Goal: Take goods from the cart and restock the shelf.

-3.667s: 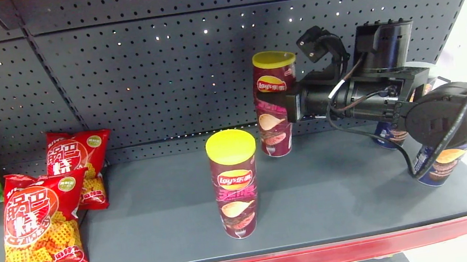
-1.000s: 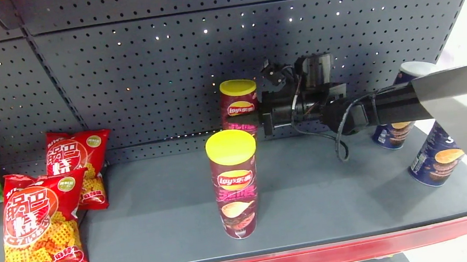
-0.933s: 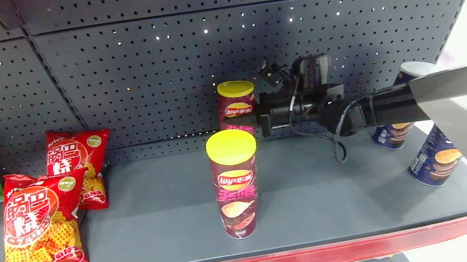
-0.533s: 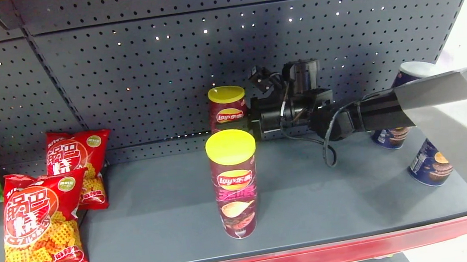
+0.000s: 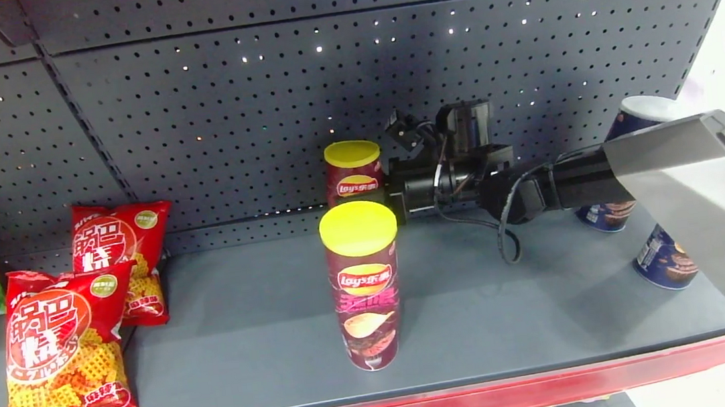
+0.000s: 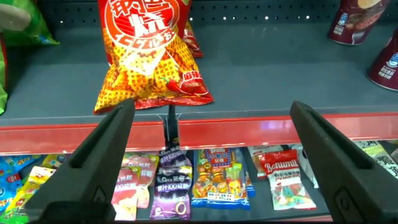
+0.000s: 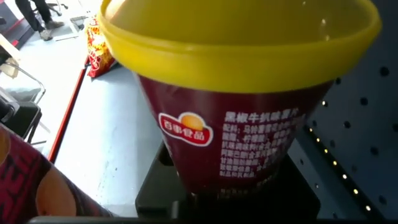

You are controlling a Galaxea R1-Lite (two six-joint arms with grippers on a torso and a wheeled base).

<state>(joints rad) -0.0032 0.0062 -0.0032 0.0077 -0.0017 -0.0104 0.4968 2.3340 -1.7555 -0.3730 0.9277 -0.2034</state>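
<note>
**Placement step of the restock.** At centre frame in the head view, the right gripper (image 5: 380, 196) clasps a maroon chip can with a yellow lid (image 5: 353, 171). The can is upright, close before the pegboard back panel (image 5: 227, 130) and directly behind a matching front can (image 5: 363, 284) on the grey shelf (image 5: 482, 312). The front can hides the held can's base, so contact with the shelf cannot be told. The left gripper (image 6: 212, 109) hangs before the red shelf edge (image 6: 249, 127), fingers spread and empty. The next move probably calls for seating the can flat, releasing it, and withdrawing rightward clear of the blue cans (image 5: 661, 259).
</note>
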